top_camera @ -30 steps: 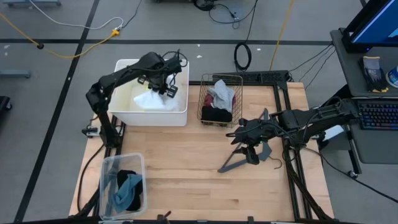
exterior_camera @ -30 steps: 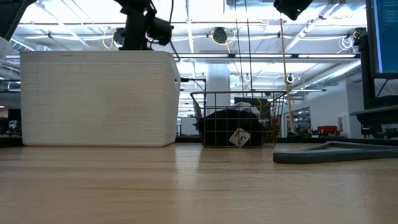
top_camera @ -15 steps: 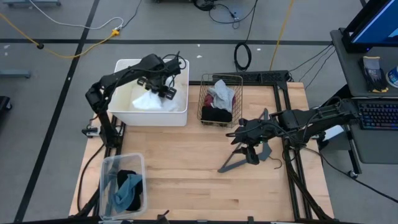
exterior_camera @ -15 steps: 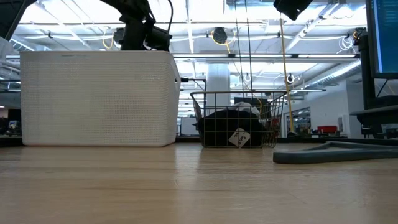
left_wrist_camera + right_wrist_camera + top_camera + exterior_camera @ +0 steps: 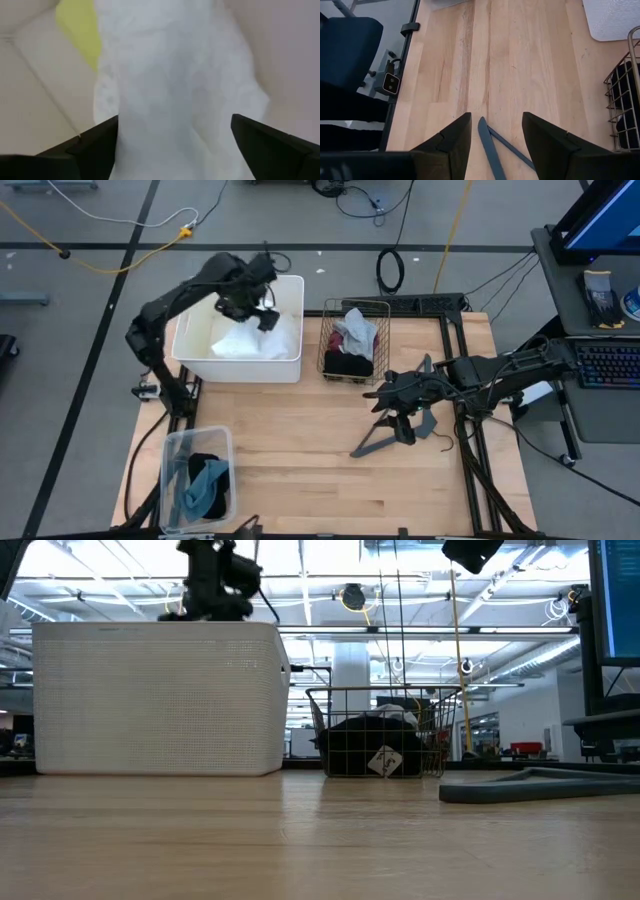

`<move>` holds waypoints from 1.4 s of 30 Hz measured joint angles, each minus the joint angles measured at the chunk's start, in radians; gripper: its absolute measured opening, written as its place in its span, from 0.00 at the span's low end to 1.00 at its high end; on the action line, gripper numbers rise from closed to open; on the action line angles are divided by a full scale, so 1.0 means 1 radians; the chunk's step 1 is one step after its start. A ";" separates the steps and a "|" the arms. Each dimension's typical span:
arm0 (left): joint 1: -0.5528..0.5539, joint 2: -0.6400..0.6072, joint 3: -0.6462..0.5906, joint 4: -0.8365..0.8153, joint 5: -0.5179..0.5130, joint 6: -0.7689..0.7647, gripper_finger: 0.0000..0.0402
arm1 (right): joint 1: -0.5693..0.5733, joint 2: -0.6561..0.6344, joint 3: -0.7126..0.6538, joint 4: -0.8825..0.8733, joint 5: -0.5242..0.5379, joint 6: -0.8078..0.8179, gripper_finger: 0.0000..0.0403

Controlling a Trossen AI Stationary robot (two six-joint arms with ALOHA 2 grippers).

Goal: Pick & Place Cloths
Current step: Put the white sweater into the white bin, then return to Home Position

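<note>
The left gripper (image 5: pixel 262 308), jaws spread and empty, hangs over the white bin (image 5: pixel 190 345) at upper left, where the white cloth (image 5: pixel 245 340) lies (a yellow cloth (image 5: pixel 77 27) beside it). The right gripper (image 5: pixel 388 392) hovers part-open above the grey clothes hanger, right of centre.

Cloths, sorted across 3 containers
You've got the white lacy cloth (image 5: pixel 250 340) crumpled in the white bin w/ a yellow cloth (image 5: pixel 77 27) beside it; grey cloth (image 5: pixel 356 328) over black & maroon cloths (image 5: pixel 347 364) in the wire basket; black cloth (image 5: pixel 203 465) & teal-blue cloth (image 5: pixel 205 490) in the clear tub.
</note>
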 joint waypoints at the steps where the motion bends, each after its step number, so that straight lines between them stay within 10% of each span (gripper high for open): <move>1: 0.006 -0.020 0.011 -0.001 0.000 -0.009 0.94 | 0.000 0.000 0.000 0.000 0.000 0.005 0.42; 10: -0.046 -0.250 0.114 0.088 -0.095 -0.090 0.99 | 0.000 0.000 0.000 0.000 0.000 0.016 0.41; 19: -0.385 -0.457 0.111 0.418 -0.094 0.052 0.99 | -0.001 0.000 0.000 0.017 0.005 -0.062 0.41; 31: -0.964 -0.418 0.105 0.583 -0.325 0.186 0.99 | -0.016 0.000 0.000 0.015 0.001 -0.236 0.41; 42: -1.152 -0.428 -0.141 0.853 -0.357 0.186 0.99 | -0.005 0.000 0.000 0.015 -0.002 -0.215 0.41</move>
